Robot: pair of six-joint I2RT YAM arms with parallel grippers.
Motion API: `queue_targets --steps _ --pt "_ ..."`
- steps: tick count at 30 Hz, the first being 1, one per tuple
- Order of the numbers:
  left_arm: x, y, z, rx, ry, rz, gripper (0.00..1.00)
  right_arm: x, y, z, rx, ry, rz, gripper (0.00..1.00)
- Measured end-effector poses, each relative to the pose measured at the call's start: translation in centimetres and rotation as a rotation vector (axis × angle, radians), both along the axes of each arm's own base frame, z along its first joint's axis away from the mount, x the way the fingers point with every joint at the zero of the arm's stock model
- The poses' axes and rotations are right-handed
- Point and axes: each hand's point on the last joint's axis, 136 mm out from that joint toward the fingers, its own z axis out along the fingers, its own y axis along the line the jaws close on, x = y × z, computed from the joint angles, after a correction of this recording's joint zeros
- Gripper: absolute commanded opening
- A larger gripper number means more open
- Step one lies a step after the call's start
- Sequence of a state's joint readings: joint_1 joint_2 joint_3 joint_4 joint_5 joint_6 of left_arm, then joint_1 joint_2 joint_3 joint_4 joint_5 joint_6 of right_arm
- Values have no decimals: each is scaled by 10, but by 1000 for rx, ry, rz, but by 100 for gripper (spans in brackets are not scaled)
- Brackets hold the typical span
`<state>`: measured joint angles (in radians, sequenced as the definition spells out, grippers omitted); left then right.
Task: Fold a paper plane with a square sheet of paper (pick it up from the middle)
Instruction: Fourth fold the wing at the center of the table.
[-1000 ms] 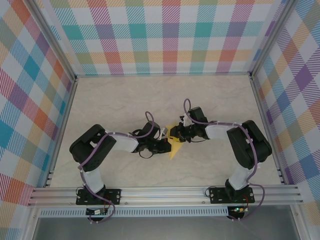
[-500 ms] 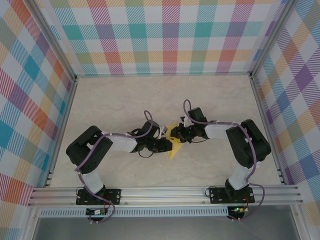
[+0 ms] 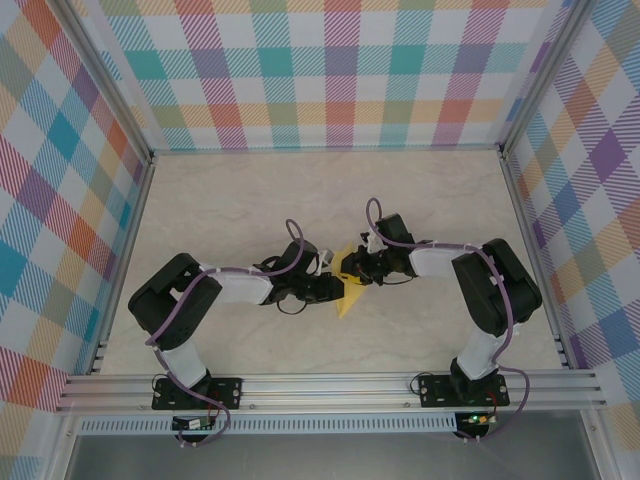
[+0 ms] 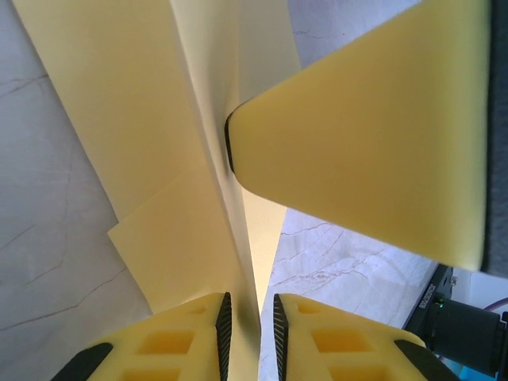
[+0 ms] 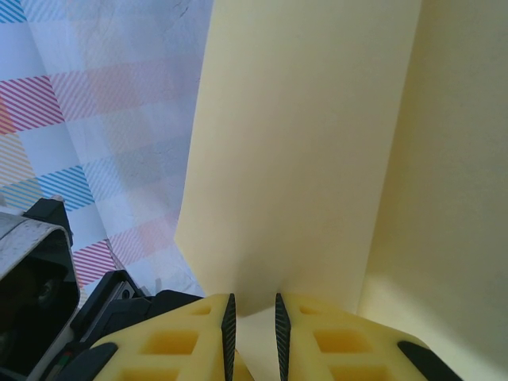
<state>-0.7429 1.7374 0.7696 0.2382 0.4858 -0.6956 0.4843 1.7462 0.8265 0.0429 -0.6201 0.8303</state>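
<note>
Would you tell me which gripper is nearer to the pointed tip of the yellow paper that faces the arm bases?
Left, narrowly. The left gripper is part open around the paper just left of and beyond that tip; the right gripper is part open at the paper's right side.

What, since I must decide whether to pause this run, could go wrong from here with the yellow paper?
1. The left and right jaws meet on the folded yellow paper sheet, almost touching; they may collide.
2. In the left wrist view the left jaws straddle only the sheet's edge, so it may slip out.
3. Opposed pulls could tear it.
</note>
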Motion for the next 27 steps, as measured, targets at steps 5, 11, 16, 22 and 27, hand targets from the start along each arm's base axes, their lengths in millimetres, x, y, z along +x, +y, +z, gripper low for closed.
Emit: queue_targets --steps 5,11,16,22,27 --pt "-2 0 -6 11 12 -2 17 0 0 0 0 0 0 23" --pt "-3 -2 -8 8 21 -2 0 -1 -1 -1 -7 6 -1 23" --pt "-2 -5 -10 -9 23 -8 0 -1 -3 -4 -21 6 -7 25" --pt "-2 -8 -17 -41 42 -9 0 0 -10 -5 -47 6 -20 26" --pt "-2 -6 -16 -71 52 -4 0 7 -19 13 -39 -45 -46 26"
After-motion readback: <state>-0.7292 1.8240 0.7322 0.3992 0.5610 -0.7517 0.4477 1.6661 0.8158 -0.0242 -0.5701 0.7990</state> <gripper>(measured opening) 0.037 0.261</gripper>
